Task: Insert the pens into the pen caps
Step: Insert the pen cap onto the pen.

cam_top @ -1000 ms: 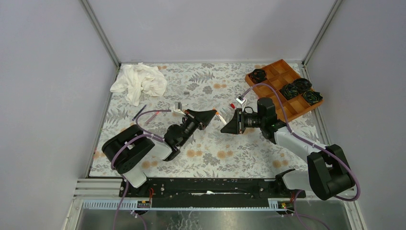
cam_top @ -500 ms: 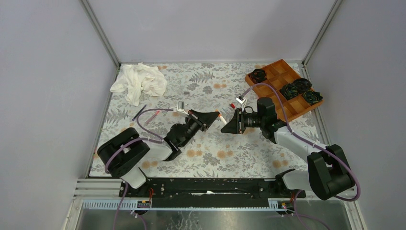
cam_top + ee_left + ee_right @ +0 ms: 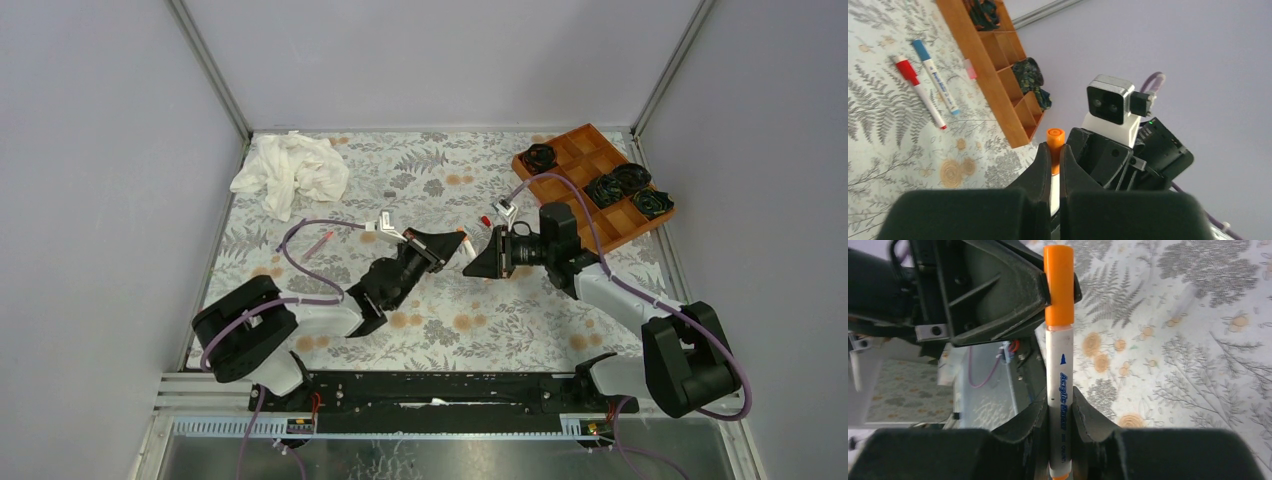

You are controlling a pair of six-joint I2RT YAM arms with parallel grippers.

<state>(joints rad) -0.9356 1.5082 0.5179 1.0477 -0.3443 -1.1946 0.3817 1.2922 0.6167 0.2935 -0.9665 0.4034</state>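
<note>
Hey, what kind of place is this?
Probably a robot test cell: plain grey walls box in a floral-covered table, with a left arm and right arm bolted to a rail.

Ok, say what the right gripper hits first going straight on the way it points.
Most likely the left gripper: it sits tip to tip ahead, jaws shut on the orange cap over the end of the pen the right gripper holds.

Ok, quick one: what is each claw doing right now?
Left claw: closed on the orange cap.
Right claw: closed on the white acrylic marker.
</note>
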